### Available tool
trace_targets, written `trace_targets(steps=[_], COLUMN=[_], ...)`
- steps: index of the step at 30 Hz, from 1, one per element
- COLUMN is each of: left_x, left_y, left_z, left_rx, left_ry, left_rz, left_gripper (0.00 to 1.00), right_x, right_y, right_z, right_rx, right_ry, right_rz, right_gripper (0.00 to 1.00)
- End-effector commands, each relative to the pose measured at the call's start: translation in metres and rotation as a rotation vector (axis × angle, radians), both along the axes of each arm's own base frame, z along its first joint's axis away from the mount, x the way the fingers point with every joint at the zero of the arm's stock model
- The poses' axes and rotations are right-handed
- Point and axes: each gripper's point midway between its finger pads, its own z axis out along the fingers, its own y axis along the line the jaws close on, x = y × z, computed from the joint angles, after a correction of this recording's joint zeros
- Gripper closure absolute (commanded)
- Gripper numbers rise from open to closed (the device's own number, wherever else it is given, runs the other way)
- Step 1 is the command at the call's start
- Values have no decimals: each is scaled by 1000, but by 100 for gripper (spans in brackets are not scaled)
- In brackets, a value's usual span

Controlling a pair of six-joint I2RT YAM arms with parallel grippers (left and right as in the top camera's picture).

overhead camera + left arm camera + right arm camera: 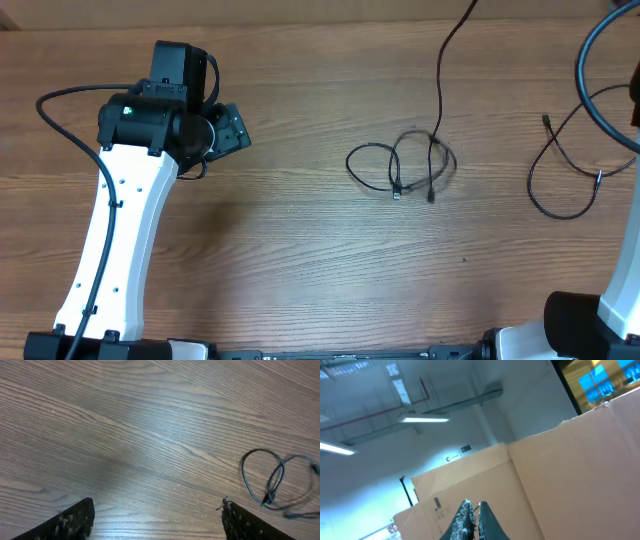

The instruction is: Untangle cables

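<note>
While my right gripper has hold of one cable, the other lies loose on the wooden table (300,260).

My left arm (120,230) reaches over the table's left part. The left gripper (232,128) has its jaws spread wide and empty, fingers (75,520) over bare wood, well apart from the cords. My right gripper (472,510) points upward at cardboard boxes (560,475) and a ceiling light (422,420), jaws pressed together with the looped cable between them. The looped cable (272,482) lies at table centre in crossed loops, one strand running up to my right gripper, its plug ends (397,193) on the near side. A second cable (560,175) curves near the right edge, well apart from the first.
</note>
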Motion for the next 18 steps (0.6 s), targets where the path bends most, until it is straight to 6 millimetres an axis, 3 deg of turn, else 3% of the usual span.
trace_targets(steps=[1,5,9,13,14,15,18], left_x=[-2,-2,-2,-3,-3,-3,-4], left_y=[-2,-2,-2,-2,-2,-2,-2], left_z=[14,14,13,13,13,13,11], left_rx=[-9,-8,-8,-6,-6,-5,-2], left_ry=[-41,-41,-38,-38,-38,-37,-32], left_rz=[-24,-24,-24,-28,-28,-28,-34], left_gripper=[19,19,19,19,19,19,20], right_x=[6,40,83,112,117,123,116], right_y=[-6,-14,-34,-66,-76,-100,-155], right_z=[3,-26,-84,-153,-169,-194,-226], right_rx=[41,-14,-116,-266,-298,-351,-390], right_ry=[41,137,314,501,551,640,800], right_rz=[-33,-154,-359,-593,-655,-793,-1101], right_gripper=[96,96,96,96,96,96,96])
